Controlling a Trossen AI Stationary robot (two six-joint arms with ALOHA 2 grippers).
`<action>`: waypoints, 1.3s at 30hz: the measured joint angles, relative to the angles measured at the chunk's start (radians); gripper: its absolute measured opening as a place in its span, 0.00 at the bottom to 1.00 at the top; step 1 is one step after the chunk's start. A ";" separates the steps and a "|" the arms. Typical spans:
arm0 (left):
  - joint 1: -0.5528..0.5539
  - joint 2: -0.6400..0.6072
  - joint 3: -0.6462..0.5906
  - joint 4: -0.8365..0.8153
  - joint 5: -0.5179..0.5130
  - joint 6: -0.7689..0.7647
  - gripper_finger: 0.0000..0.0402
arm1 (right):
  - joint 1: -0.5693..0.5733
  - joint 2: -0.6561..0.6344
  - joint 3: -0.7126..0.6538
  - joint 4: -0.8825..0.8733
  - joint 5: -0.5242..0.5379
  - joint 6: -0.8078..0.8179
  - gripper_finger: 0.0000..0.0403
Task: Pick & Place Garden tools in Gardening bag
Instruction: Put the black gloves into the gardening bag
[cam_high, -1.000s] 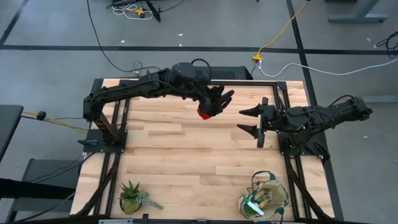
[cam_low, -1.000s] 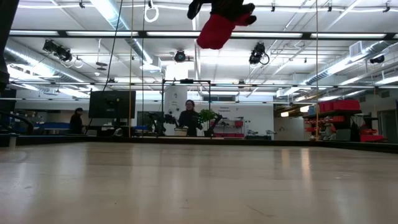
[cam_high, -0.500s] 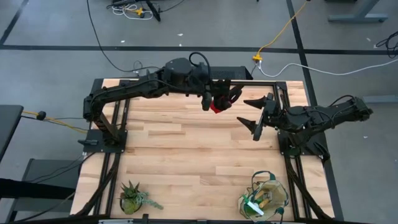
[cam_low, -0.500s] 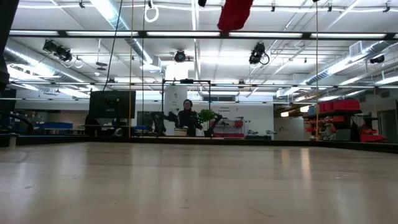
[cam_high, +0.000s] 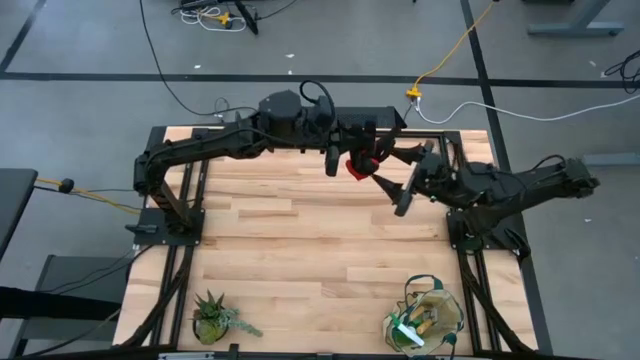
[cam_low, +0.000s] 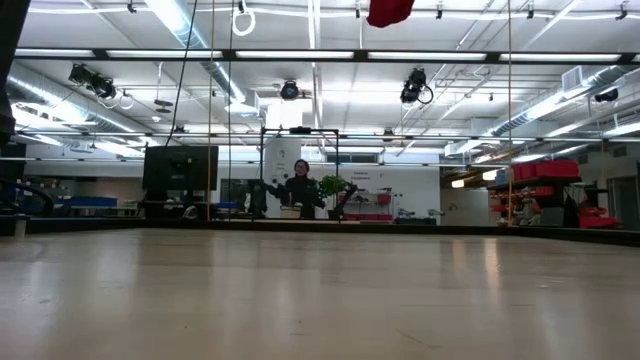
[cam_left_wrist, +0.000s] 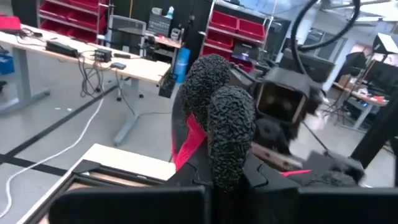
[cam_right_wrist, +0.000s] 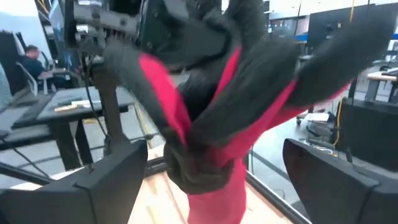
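Two dark, jointed arms, matte black housings, black cable looped over the left arm (cam_high: 300, 100). Blunt black wedge fingers on the right gripper (cam_high: 398, 178).

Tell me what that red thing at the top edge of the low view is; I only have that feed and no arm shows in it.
Observer: It's the red-and-black glove, held by the left gripper high above the table's far side.
Operator: Where's the other arm?
Observer: The right gripper is open, its fingers on either side of the hanging glove in the right wrist view.
Operator: And the gardening bag?
Observer: The gardening bag stands at the near right corner, with tools already inside.
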 joint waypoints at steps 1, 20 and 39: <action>-0.002 0.000 0.000 -0.001 -0.006 0.007 0.05 | -0.003 0.015 0.000 0.011 0.000 -0.007 0.94; -0.003 0.000 0.000 -0.008 -0.014 0.020 0.05 | -0.046 0.148 0.000 0.252 0.008 -0.050 0.94; -0.003 0.000 0.000 -0.014 -0.013 0.019 0.05 | -0.046 0.148 0.000 0.267 0.030 -0.041 0.72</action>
